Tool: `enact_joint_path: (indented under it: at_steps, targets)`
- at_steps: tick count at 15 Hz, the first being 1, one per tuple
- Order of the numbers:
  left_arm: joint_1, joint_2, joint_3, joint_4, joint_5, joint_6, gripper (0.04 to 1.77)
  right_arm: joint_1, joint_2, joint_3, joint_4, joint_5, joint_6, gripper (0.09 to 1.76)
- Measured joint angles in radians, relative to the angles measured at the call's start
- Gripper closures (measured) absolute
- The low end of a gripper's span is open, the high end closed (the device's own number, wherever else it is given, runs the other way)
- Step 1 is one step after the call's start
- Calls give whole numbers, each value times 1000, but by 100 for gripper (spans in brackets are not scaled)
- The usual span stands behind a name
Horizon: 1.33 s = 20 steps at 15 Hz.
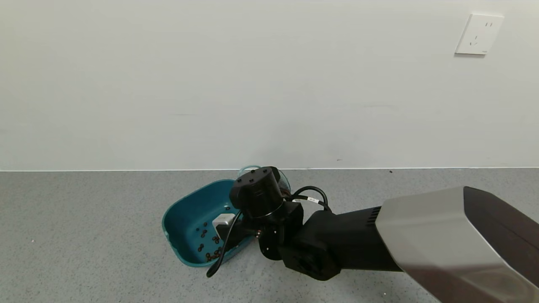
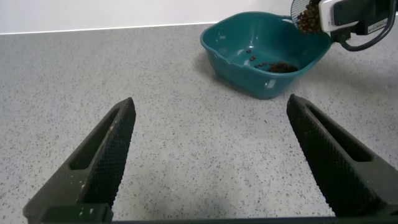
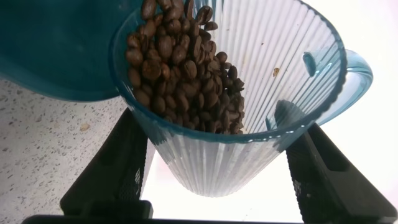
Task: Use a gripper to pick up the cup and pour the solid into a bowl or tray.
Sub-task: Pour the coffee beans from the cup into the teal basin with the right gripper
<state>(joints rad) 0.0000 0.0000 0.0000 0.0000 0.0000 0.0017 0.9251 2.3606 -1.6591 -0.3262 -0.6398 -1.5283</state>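
Grey speckled counter (image 1: 84,235) runs to a plain white wall (image 1: 210,84) with a socket (image 1: 479,34) at the far right. My right gripper (image 3: 217,165) reaches in from the right and grips the ribbed cup (image 3: 249,74) between its fingers (image 3: 115,168), the cup tipped over the right rim of the teal tub (image 1: 185,214). Brown beans (image 3: 183,68) crowd toward the cup's lowered lip, which sits just over the tub's edge. A scatter of beans already lies on the tub floor, mostly toward its near end. The cup's loop handle (image 3: 354,68) points away from the tub. My left gripper (image 2: 211,168) hovers low over bare counter, left of and well apart from the tub, its jaws spread wide and holding nothing.
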Motion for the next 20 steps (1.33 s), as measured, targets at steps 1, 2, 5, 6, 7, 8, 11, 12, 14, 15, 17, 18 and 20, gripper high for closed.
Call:
enact_joint_path:
  at_steps: [1, 2, 5, 6, 7, 8, 11, 12, 14, 15, 17, 18, 20]
  targets:
    - [0, 0, 0, 0, 0, 0, 6, 0, 0, 0, 0, 0, 0, 51]
    - [0, 0, 0, 0, 0, 0, 6, -1, 0, 0, 0, 0, 0, 51]
    - [0, 0, 0, 0, 0, 0, 6, 0, -1, 2, -2, -13, -34, 51]
    - [0, 0, 0, 0, 0, 0, 6, 1, -1, 5, -13, -19, -43, 51]
    - [0, 0, 0, 0, 0, 0, 6, 3, -2, 7, -29, -20, -55, 51]
    - [0, 0, 0, 0, 0, 0, 6, 6, -2, 11, -38, -20, -69, 51]
    - [0, 0, 0, 0, 0, 0, 6, 9, -3, 15, -42, -22, -76, 51]
    - [0, 0, 0, 0, 0, 0, 6, 10, -3, 17, -43, -23, -77, 51]
    - [0, 0, 0, 0, 0, 0, 6, 13, -3, 19, -44, -21, -90, 51]
    - [0, 0, 0, 0, 0, 0, 6, 16, -4, 21, -46, -22, -96, 51]
    - [0, 0, 0, 0, 0, 0, 6, 22, -5, 26, -67, -21, -115, 51]
    - [0, 0, 0, 0, 0, 0, 6, 22, -6, 30, -77, -21, -125, 51]
    - [0, 0, 0, 0, 0, 0, 6, 22, -7, 39, -85, -22, -129, 51]
